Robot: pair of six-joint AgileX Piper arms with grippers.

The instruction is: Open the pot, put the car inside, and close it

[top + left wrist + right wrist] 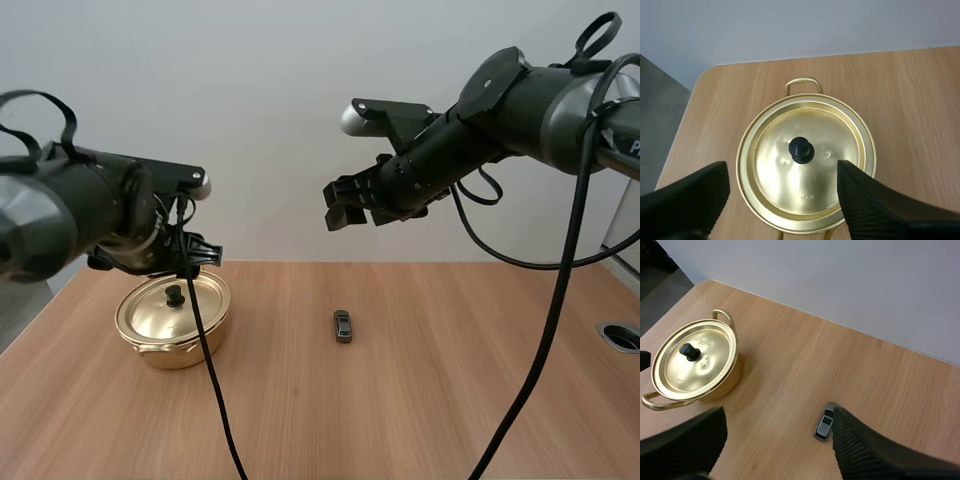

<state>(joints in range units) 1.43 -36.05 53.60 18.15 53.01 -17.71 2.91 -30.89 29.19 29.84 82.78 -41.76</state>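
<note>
Lid (805,167) sits on the pot (172,322); left gripper (782,172) spread wide right above it; right gripper (345,205) splayed too, high off to the pot's right; car (823,426) peeks past its finger (860,450), one end covered.

Lidded gold pot (174,322), car (343,326) apart

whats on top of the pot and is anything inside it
A gold lid with a black knob sits on the pot, closing it. The lid covers the inside, so its contents cannot be seen. The car lies on the table, apart from the pot.
</note>
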